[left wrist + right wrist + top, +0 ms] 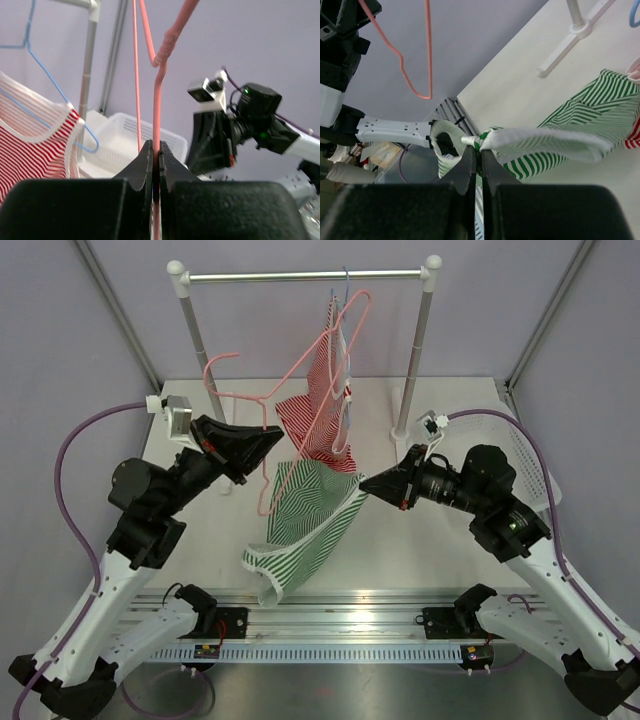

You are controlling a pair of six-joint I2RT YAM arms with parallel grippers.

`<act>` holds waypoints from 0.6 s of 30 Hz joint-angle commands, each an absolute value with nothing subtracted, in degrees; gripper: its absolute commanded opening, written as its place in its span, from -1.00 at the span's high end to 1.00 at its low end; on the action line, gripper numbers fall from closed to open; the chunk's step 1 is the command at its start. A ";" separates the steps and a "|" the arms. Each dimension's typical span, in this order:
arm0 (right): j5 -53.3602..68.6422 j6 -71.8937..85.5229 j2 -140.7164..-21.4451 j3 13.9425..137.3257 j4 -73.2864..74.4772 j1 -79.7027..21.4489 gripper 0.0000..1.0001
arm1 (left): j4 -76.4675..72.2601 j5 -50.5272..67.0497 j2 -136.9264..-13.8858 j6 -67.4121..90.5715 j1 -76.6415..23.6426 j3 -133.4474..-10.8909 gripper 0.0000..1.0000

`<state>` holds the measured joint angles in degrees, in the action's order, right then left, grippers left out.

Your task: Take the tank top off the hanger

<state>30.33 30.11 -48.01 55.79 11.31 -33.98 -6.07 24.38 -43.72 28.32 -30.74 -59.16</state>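
One rack (300, 276) stands at the back of the table (420, 540), with one basket (530, 440) to the right. There are two tank tops. The red top (320, 425) hangs on the rack, and the green top (305, 525) sags between the arms, above the table. There are two hangers. The blue hanger (47, 75) carries the red top. The left gripper (156, 150) has its jaws clamped tight on the wire of the pink hanger (157, 110), off the rail. The right gripper (479, 152) is pinched closed on the green top's strap.
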 commanded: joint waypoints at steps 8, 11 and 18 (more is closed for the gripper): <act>14.96 18.81 -42.01 67.06 33.39 -33.84 1.00 | -1.89 -4.74 -42.80 23.56 -31.20 -62.93 1.00; 10.20 17.58 -42.54 66.54 36.56 -33.84 1.00 | 7.08 -6.32 -42.98 23.20 -31.11 -64.77 1.00; 12.48 23.01 -49.03 57.76 31.82 -34.10 1.00 | 23.97 -10.90 -46.84 24.08 -31.11 -72.40 1.00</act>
